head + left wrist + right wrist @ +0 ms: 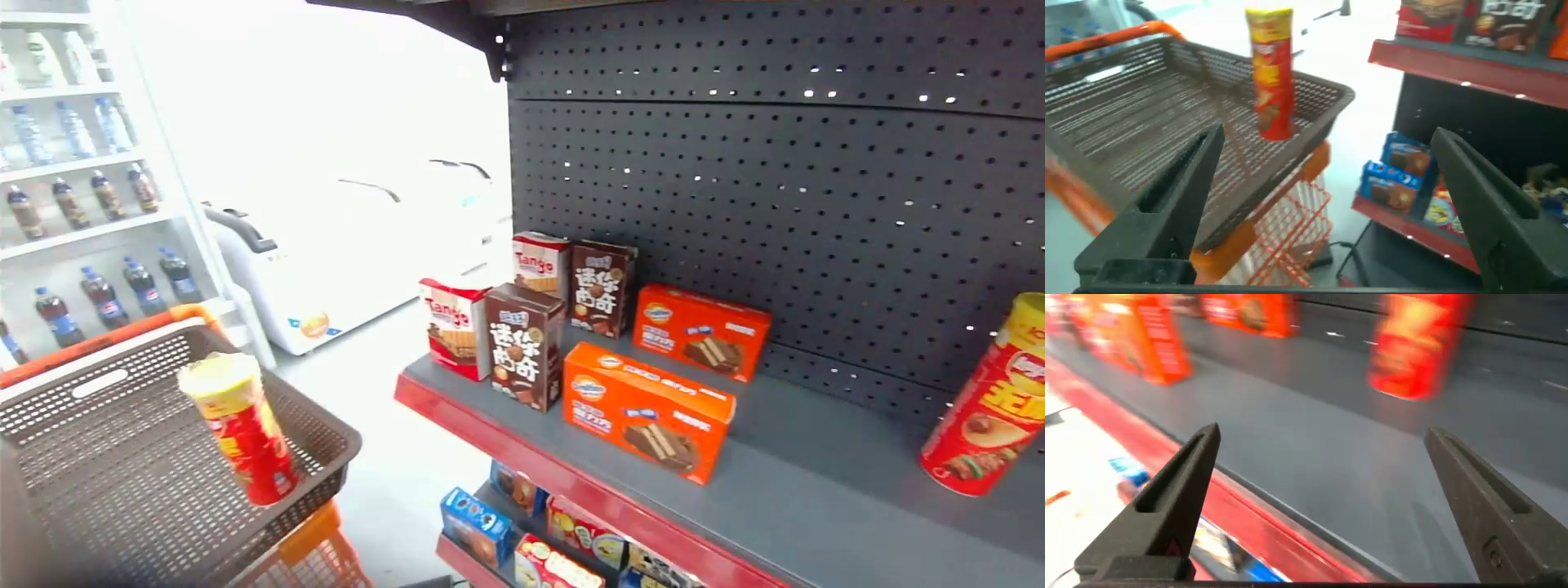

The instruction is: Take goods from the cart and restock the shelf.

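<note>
Grey shelf (pixel 816 482) holds boxes (pixel 647 411) and a red can (pixel 990 400) at right; second can (pixel 242 430) stands in the cart (pixel 82 465) at left; left hand (pixel 1327 137) and right hand (pixel 1323 431) both released, empty.

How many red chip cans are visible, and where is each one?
2. One red chip can is in the brown cart basket. A second can is on the grey shelf, at its right end. More cans may be hidden outside the views.

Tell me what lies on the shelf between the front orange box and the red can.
Nothing: in the head view, the grey shelf board is bare between the front orange box and the red can.
</note>
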Available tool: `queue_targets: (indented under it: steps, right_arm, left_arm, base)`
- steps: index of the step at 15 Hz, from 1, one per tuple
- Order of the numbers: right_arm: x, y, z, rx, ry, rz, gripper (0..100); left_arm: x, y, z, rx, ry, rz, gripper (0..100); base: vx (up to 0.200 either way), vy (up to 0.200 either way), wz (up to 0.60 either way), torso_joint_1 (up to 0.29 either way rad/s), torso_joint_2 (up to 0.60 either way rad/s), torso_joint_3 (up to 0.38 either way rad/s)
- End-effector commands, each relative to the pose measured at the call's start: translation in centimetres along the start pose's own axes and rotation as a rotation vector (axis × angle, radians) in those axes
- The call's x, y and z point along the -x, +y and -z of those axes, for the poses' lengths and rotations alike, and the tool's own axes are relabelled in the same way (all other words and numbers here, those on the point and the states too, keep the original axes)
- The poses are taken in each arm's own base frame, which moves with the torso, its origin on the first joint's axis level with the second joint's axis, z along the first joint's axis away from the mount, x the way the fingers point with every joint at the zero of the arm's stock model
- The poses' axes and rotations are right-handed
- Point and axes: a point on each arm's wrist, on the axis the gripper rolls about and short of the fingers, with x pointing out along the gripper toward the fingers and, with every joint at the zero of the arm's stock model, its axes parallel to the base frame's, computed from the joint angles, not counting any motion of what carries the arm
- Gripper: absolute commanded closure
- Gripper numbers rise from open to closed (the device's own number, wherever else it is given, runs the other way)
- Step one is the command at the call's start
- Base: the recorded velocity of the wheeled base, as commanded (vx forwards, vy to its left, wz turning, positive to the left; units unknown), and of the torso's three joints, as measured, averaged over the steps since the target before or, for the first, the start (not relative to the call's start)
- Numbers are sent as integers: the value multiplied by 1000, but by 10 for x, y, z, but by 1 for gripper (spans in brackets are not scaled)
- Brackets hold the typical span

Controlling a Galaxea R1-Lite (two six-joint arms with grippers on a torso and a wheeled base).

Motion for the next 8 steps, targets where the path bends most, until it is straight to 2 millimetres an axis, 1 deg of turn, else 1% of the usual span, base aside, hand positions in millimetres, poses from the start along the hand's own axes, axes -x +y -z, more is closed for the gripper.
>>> queue_targets:
  steps: [1, 3, 8]
  right_arm:
    - [0, 0, 0, 0, 1, -1, 0]
    - [0, 0, 0, 0, 1, -1, 0]
    - [0, 0, 0, 0, 1, -1, 0]
  left_arm:
    - [0, 0, 0, -1, -1, 2, 0]
    - [0, 0, 0, -1, -1, 2, 0]
    - [0, 0, 0, -5, 1, 3, 0]
  base:
    - [0, 0, 600, 7, 7, 7]
    - [0, 0, 600, 0, 2, 2]
    - [0, 0, 0, 0, 0, 0]
